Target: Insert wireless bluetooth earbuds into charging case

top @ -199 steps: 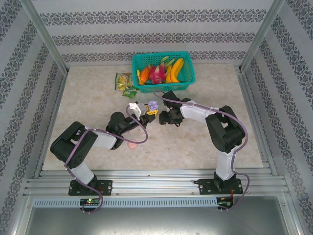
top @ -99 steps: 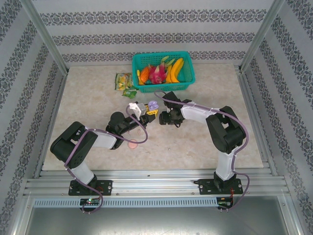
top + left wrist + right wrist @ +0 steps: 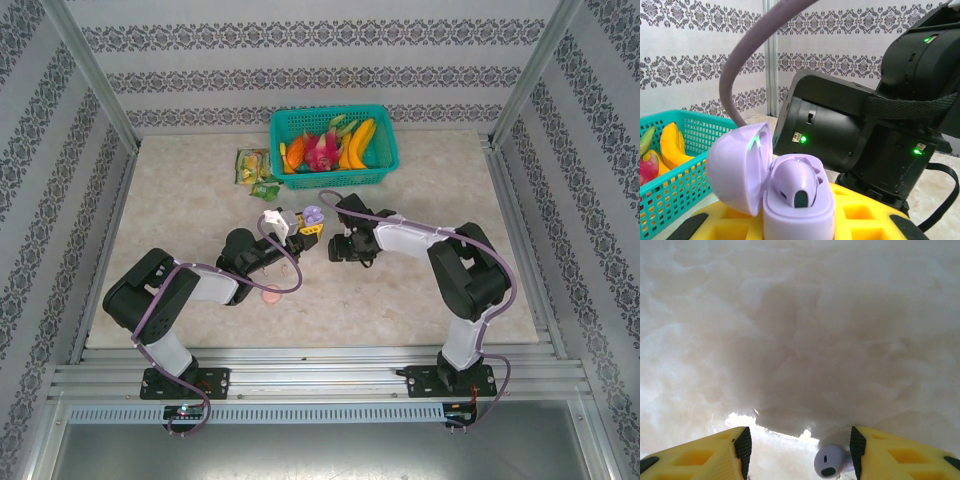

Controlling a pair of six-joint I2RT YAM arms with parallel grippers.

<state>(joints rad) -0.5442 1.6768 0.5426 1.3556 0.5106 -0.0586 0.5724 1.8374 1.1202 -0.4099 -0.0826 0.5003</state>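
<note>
Patience is what this pick-up wants, to my eye. One lilac earbud (image 3: 830, 460) lies on the table (image 3: 800, 340) between the right gripper's (image 3: 799, 439) yellow fingers. It is well off centre, close beside the finger on the right of the wrist view; whether it touches that pad I cannot tell. The jaws stand wide apart with nothing held. I would shift the gripper sideways until the bud sits midway, settle the tips close to the tabletop, then close slowly. A bud this small and rounded could squirt out or roll under one pad. Gripping across its body would likely make the drop into the case (image 3: 799, 210) easier.

That case is up off the table, pinched by its base in the left gripper (image 3: 795, 231), whose fingers are closed tight on it. Its lid (image 3: 739, 170) is swung open to the left, and the other earbud (image 3: 794, 182) sits in one pocket already. The free pocket I cannot see clearly.

From above, the left arm reaches forward well above the table, angled towards the centre, with the case raised at its tip. The right arm bends in with its elbow out to the right and its wrist turned down just beside the case. The basket (image 3: 335, 178) stands well behind both.
</note>
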